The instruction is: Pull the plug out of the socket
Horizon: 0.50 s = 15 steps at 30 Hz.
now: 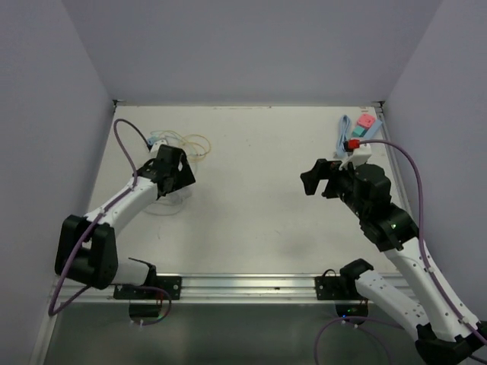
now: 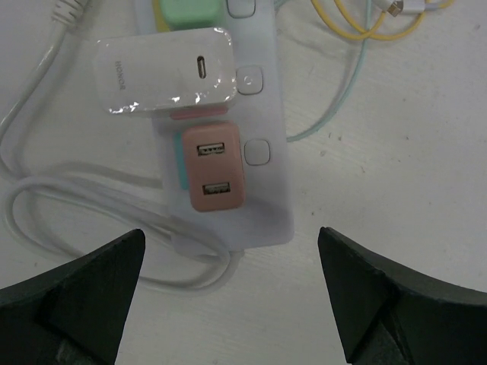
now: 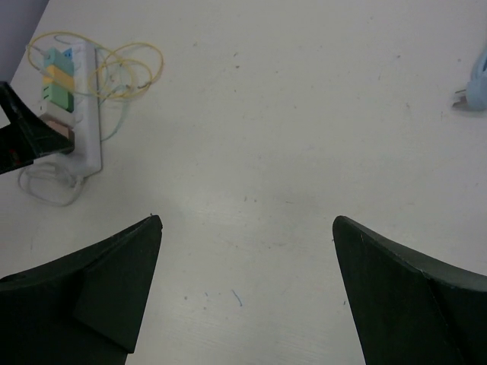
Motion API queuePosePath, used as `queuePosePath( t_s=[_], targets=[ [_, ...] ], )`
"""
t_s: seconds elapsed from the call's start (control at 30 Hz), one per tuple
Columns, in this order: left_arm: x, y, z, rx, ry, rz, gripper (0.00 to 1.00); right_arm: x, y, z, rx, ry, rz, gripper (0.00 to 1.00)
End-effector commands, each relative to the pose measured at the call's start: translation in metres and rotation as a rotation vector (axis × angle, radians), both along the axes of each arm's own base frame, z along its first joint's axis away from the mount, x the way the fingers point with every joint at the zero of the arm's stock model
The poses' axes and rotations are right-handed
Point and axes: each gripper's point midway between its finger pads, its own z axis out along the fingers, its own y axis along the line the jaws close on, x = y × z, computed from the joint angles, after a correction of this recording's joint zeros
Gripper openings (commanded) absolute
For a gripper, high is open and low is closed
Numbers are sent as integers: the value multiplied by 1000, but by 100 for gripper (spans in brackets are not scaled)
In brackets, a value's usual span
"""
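Left gripper (image 2: 230,231) gapes above pink plug (image 2: 215,171) in power strip (image 2: 268,194); right gripper (image 3: 245,218) gapes too.

Flat white surface (image 1: 259,205), walled at the far and side edges. Toward the far left corner, a white power strip (image 2: 268,190) lying flat, its white cord (image 2: 84,190) looped alongside and a yellow cable (image 2: 373,34) coiled at its far end. Toward the far right corner, a pale blue cable (image 1: 344,137) and small pink and teal pieces (image 1: 366,122).
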Motion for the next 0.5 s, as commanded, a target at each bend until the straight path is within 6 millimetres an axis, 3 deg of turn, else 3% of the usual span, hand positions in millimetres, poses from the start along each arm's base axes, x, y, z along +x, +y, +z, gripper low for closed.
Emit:
queuePosePath(
  t_s=[0.0,0.2,0.47],
  targets=[
    [41,5,7,54,-77,108,100,2,11,3,36,-2,38,99],
    [51,18,-20,143,-28,191,100,1,12,1,23,6,46,99],
    [59,8,-51,138,25,144,96,0,13,-8,-4,25,64,99]
  ],
)
